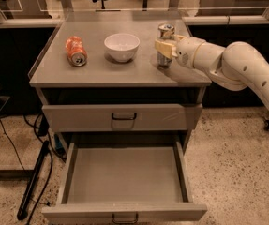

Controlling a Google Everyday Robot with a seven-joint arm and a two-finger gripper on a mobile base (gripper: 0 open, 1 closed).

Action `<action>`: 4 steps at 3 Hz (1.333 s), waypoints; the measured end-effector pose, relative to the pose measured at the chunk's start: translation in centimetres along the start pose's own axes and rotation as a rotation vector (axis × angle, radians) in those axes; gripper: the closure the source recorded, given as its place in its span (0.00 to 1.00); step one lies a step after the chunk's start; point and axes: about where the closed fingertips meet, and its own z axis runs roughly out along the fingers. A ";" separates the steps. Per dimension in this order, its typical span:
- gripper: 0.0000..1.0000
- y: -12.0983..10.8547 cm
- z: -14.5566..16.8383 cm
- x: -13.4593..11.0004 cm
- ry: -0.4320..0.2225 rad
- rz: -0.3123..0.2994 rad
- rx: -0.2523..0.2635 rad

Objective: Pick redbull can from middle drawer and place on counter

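The redbull can (165,37), slim and silvery with a shiny lid, stands upright at the front right of the counter (124,74); I cannot tell if its base touches the top. My gripper (164,48) reaches in from the right and is shut on the can, with one cream finger (162,48) across its front. The middle drawer (124,172) below is pulled wide open and its grey floor is bare.
An orange soda can (76,50) lies on its side at the counter's left. A white bowl (122,46) sits left of the redbull can. The upper drawer (122,117) is closed. A dark pole and cables (33,182) lie on the floor at the left.
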 end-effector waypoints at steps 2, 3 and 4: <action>1.00 -2.7 -0.3 1.2 -0.010 0.042 0.039; 0.98 -3.1 -0.8 1.8 -0.014 0.063 0.053; 0.75 -3.1 -0.8 1.8 -0.014 0.063 0.053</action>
